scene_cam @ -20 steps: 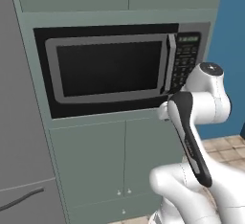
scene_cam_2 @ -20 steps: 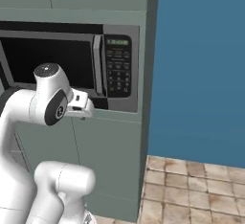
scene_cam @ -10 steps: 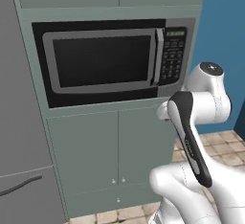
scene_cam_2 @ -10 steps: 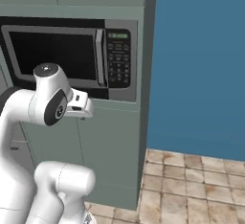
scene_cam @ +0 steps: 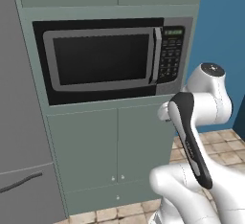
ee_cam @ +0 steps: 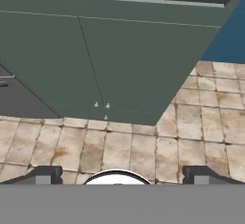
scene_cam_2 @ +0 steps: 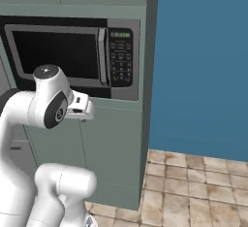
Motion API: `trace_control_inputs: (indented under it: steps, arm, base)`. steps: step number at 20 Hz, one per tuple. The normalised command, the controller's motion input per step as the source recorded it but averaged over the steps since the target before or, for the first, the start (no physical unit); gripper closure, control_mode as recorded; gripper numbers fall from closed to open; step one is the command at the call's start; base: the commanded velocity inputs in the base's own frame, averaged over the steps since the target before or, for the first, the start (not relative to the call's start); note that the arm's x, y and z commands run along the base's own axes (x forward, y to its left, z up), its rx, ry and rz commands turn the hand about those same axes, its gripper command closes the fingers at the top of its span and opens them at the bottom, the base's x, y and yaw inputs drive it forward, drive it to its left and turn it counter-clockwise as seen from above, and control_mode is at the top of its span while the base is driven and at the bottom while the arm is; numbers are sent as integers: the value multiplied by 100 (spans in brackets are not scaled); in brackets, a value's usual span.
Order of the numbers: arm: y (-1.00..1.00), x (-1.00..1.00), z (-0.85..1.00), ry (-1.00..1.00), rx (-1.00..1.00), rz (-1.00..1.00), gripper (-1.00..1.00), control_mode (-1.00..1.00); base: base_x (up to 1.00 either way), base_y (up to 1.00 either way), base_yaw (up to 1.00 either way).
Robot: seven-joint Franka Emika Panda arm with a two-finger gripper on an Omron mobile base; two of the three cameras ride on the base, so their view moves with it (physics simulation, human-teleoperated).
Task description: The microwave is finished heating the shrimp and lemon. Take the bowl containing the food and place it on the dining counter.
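- Microwave: wide, black, built into a grey-green cabinet column; its door is shut, a grey frame around a dark glossy window. The bowl with the food cannot be seen through the window; by the task it is judged to sit inside.
- Handle: a slim silver-grey vertical bar at the door's right edge, just left of the keypad with its green display. Its long axis runs up and down.
- Gripper: fingers spread wide and empty, aimed down at the tiled floor and the lower cabinet doors.
- Key relation: the handle lies above and ahead of the hand, which hangs low before the lower doors, below the microwave's bottom edge; the hand is judged to need raising and levelling to meet the bar.
- Surfaces: matt flat cabinet panels with small round knobs; mottled beige-brown square tiles; a plain blue wall to the right.
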Motion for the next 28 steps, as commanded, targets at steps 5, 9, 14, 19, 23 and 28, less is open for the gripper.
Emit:
trace_control_inputs:
  steps: [5, 9, 14, 19, 23, 28]
  arm:
    - [0, -3, 0, -1, 0, 0, -100, -100]
    - [0, 0, 22, -17, 0, 0, -100, -100]
    - [0, 3, 48, -32, 2, 0, -100, -100]
    - [-8, 17, 48, -29, 7, 0, -100, -100]
    - [-11, 43, 47, -15, 8, 0, -100, -100]
    - [-2, 68, 35, -3, 5, -1, -100, -100]
  base:
    - [0, 0, 0]
    - [0, 0, 0]
    - [0, 0, 0]
    - [0, 0, 0]
    - [0, 0, 0]
    - [0, 0, 0]
